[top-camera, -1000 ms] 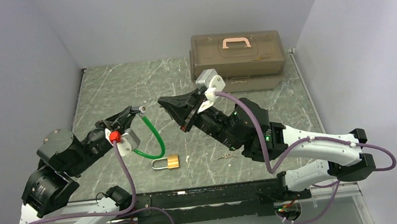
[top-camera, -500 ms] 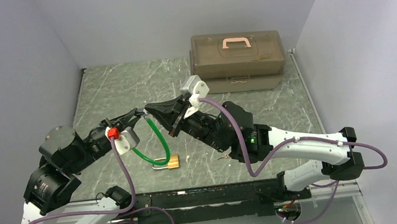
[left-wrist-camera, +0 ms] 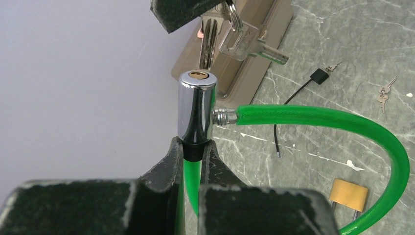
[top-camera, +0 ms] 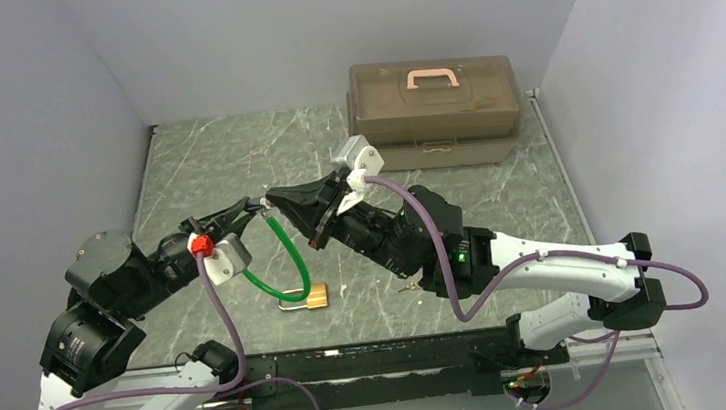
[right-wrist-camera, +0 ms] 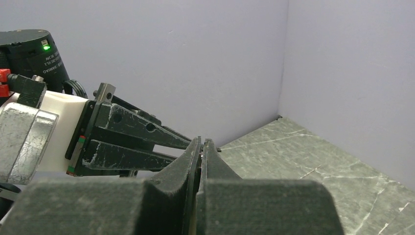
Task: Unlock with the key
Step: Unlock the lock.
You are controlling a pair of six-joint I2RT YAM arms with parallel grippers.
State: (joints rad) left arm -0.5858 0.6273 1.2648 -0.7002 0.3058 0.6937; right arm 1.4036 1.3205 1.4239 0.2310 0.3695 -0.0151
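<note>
My left gripper (left-wrist-camera: 194, 144) is shut on the green cable lock (left-wrist-camera: 323, 117), just behind its chrome cylinder (left-wrist-camera: 196, 105). The cylinder lies about level with its keyhole facing right. My right gripper (top-camera: 276, 197) is shut on the key (left-wrist-camera: 209, 44), a flat silver blade that sticks out from its fingers just in front of the keyhole without touching it. More keys of the bunch (left-wrist-camera: 247, 41) dangle beside it. In the top view the two gripper tips nearly meet over the table's middle. The right wrist view shows its gripper (right-wrist-camera: 201, 142) pressed shut and the left gripper's fingers (right-wrist-camera: 142, 129) right behind.
A brass padlock (top-camera: 310, 296) lies on the marble table near the front, inside the green cable's loop. Tiny loose keys (top-camera: 412, 287) lie to its right. A brown toolbox (top-camera: 432, 98) stands at the back right. A thin black wire (left-wrist-camera: 298, 90) lies on the table.
Over the second my right gripper moved left with the key until it met the left gripper's tip. The cable loop swung slightly right. Almost nothing moved in the last half second.
</note>
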